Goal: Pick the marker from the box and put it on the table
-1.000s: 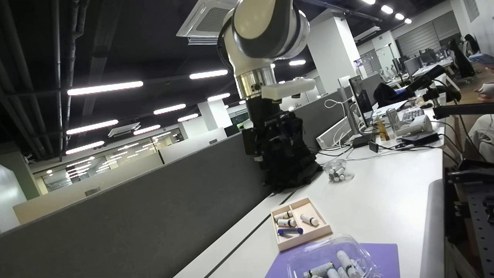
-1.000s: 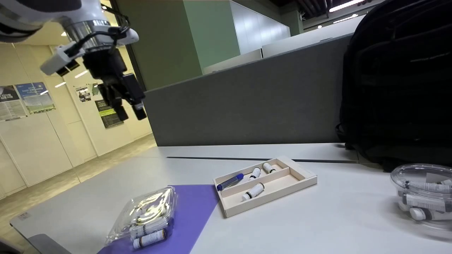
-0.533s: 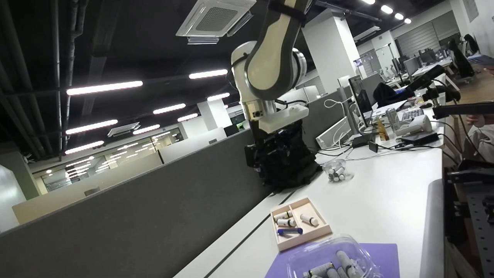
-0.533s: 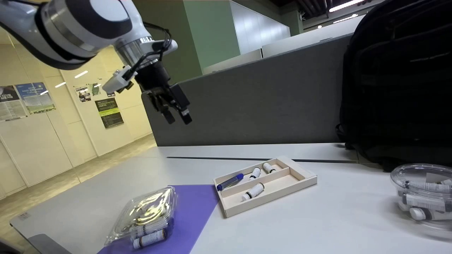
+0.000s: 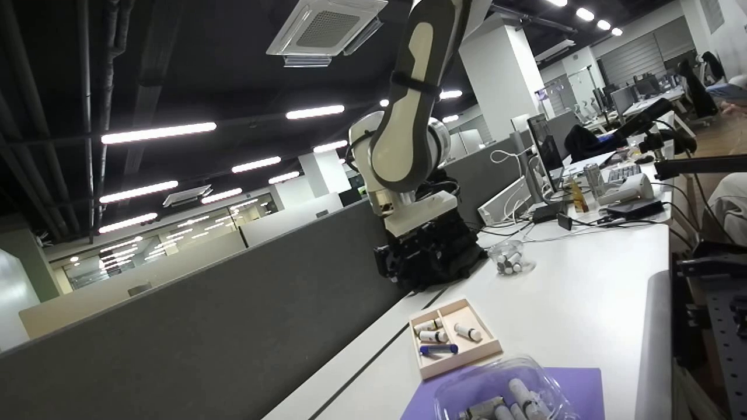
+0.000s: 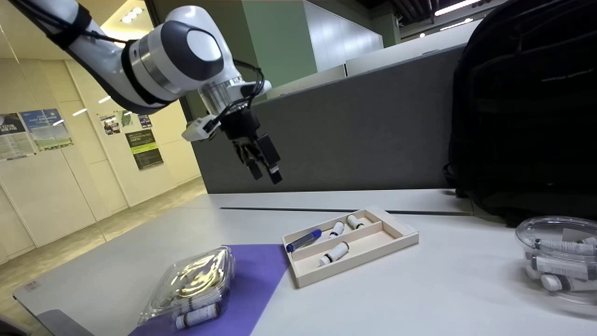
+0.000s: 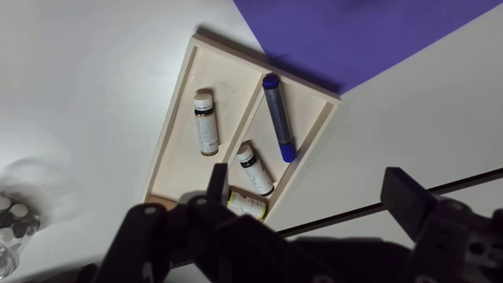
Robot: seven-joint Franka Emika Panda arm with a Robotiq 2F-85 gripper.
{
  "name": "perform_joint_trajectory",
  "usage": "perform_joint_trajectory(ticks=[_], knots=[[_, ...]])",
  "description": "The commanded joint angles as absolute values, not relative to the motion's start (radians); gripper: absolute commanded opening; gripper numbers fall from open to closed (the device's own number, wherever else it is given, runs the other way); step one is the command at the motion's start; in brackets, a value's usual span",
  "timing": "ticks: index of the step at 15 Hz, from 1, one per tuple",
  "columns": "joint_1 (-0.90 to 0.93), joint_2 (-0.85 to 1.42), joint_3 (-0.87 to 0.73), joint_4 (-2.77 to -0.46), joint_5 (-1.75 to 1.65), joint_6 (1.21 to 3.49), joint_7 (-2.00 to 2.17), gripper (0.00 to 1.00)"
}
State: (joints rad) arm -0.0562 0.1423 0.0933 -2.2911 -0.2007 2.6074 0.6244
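The shallow wooden box (image 6: 361, 261) stands on the white table (image 6: 410, 303), with a divider down its length. It also shows in an exterior view (image 5: 464, 366) and the wrist view (image 7: 228, 70). The blue marker (image 7: 279, 116) lies slanted in one compartment with two white-labelled vials; one more vial lies in the other compartment. The marker shows in both exterior views (image 5: 439, 349) (image 6: 304, 241). My gripper (image 6: 266, 177) is open and empty, above the table, higher than the box and a little to its side. In the wrist view, the gripper (image 7: 306, 173) has its fingers wide apart.
A purple sheet (image 6: 261, 266) bearing a clear container (image 6: 191, 280) of vials lies beside the box. A round clear tub (image 6: 559, 261) of vials and a black backpack (image 6: 527, 116) stand on the table. A grey partition (image 6: 326, 135) runs along its back.
The arm has moved my gripper down and closer to the box, rightward in an exterior view. The gripper stays open. The box and marker have not moved.
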Motion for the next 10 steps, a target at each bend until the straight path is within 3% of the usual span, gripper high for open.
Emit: perform_joint_trajectory(ticks=[1, 10], knots=[[-0.005, 0.141, 0.043, -2.289, -0.185, 2.606, 0.614, 1.0], [0.033, 0.321, -0.028, -2.172, -0.157, 2.637, 0.598, 1.0]])
